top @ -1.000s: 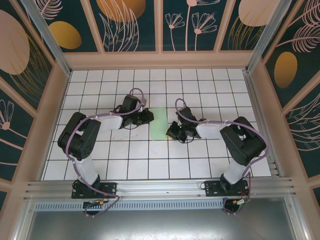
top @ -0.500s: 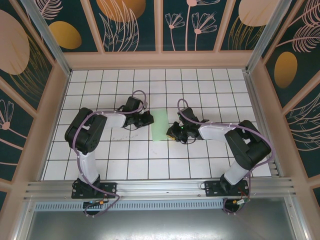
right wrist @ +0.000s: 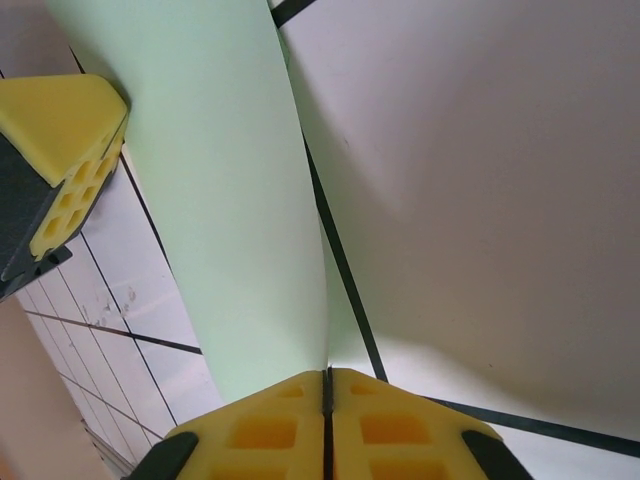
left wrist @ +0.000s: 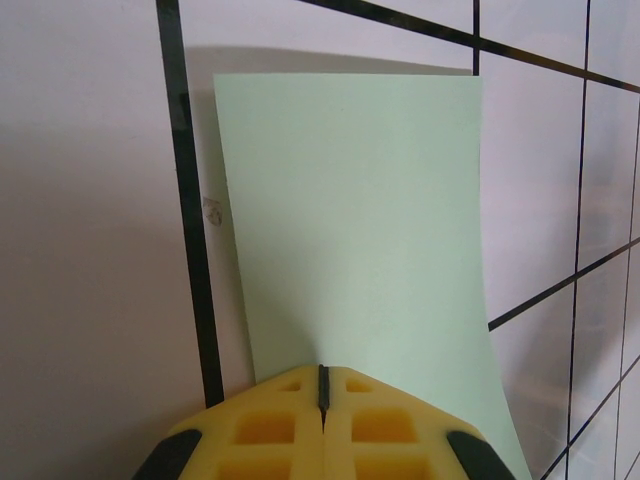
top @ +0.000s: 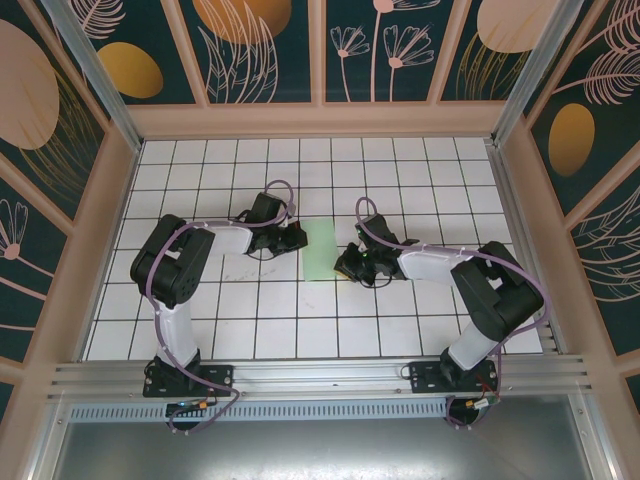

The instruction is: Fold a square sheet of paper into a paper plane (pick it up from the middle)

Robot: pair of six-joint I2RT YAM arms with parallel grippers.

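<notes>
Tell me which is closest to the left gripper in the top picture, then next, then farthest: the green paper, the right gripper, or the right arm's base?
From the left gripper:
1. green paper, right at its fingertips.
2. right gripper, on the paper's other side.
3. right arm's base, far off at the near right.

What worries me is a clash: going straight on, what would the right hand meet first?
The green paper that the right hand is pinching; beyond it, probably the table, though depth is unclear.
</notes>
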